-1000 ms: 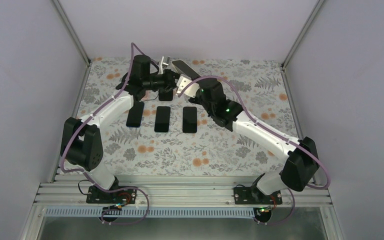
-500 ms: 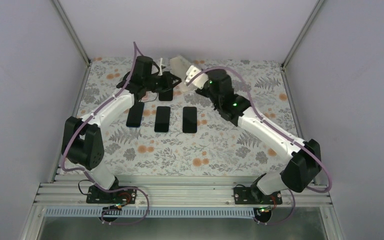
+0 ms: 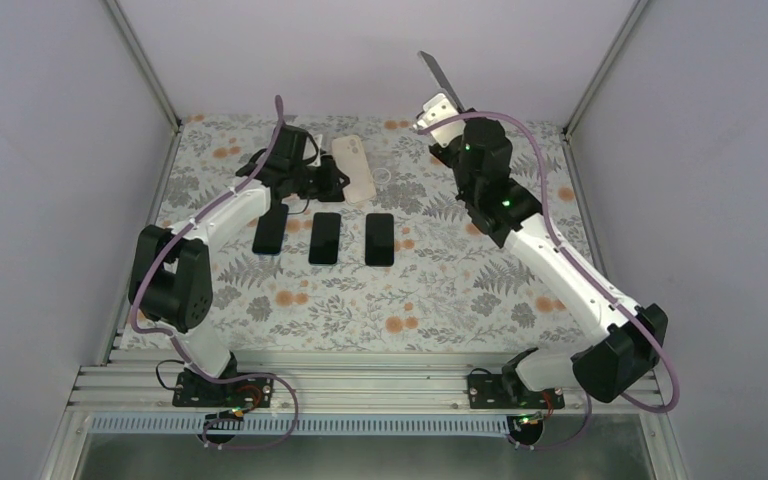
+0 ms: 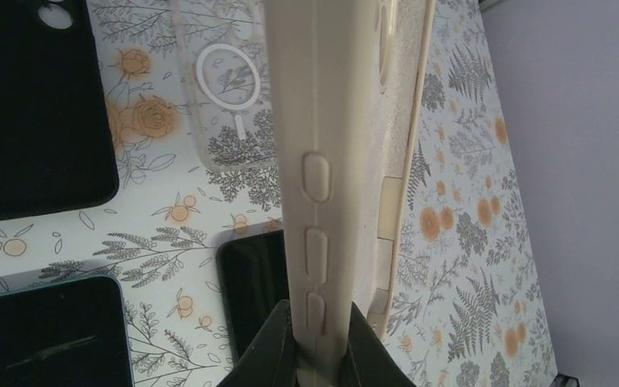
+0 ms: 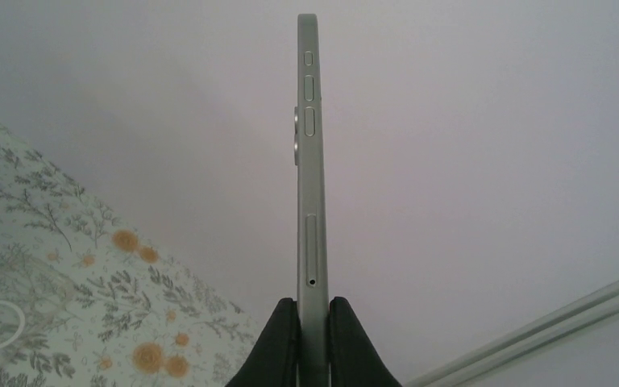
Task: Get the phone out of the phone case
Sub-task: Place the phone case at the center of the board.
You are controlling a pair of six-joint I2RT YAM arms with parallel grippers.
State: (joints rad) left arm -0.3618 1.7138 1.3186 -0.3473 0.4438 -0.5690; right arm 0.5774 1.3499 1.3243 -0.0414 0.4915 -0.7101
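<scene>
item 1: slim grey-silver phone [image 5: 313,201]; bare, out of its case; held edge-on and upright in the air over the far right part of the table, side buttons facing the right wrist camera; clamped at its lower end by item 2.
item 2: right gripper [image 5: 313,318]; black fingers clenched on the 2 flat faces of the phone; arm raised high towards the back wall.
item 3: cream soft-plastic phone case [image 4: 322,121]; empty; held back upwards, well above the table at far centre-left, 3 moulded button bumps along its side; well apart from the phone.
item 4: left gripper [image 4: 316,322]; fingers pinched tight on one end of the cream case.
item 5: floral-print table cover [image 3: 440,290]; white ground, orange flowers, grey leaves.
item 6: clear phone case with a white ring [image 4: 226,89]; lying flat on the cover, below and to one side of the cream case.
item 7: 3 black rectangular slabs in a row on the cover, nearer than the cream case; left black slab [image 3: 270,228]; middle black slab [image 3: 325,237]; right black slab [image 3: 380,238]; whether phones or cases cannot be told.
</scene>
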